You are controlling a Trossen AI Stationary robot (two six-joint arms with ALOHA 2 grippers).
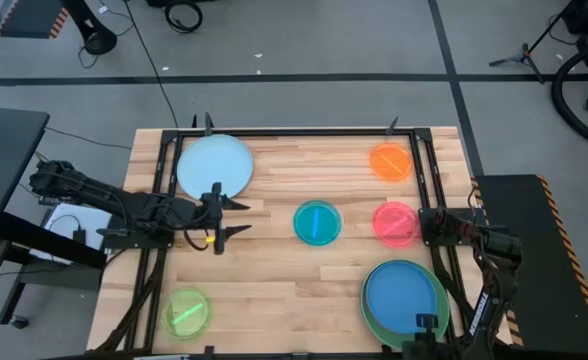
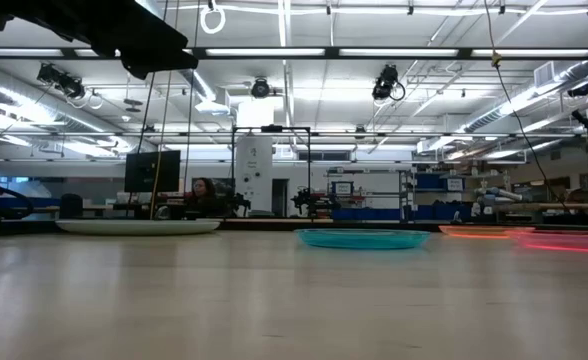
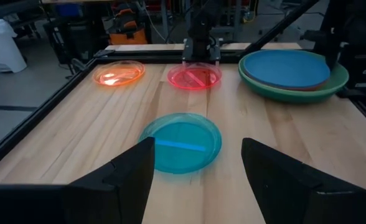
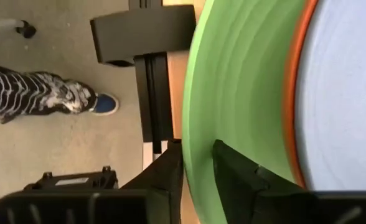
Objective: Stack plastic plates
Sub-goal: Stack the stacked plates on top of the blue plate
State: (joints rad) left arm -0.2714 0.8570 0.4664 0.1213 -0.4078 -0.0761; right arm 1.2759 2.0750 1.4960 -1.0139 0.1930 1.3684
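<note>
Right gripper point(image 4: 198, 165) straddles rim of my light green plate point(image 1: 376, 310) under blue plate point(image 1: 402, 296), lower right of high view. Left gripper point(image 1: 236, 216) gapes empty, left of centre, facing teal plate point(image 1: 317, 222).

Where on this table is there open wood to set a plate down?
Bare wood runs between the pale blue plate and orange plate, and along the near edge between the lime plate and the blue-topped stack. The right side is crowded: pink plate, blue-topped stack and right gripper.
</note>
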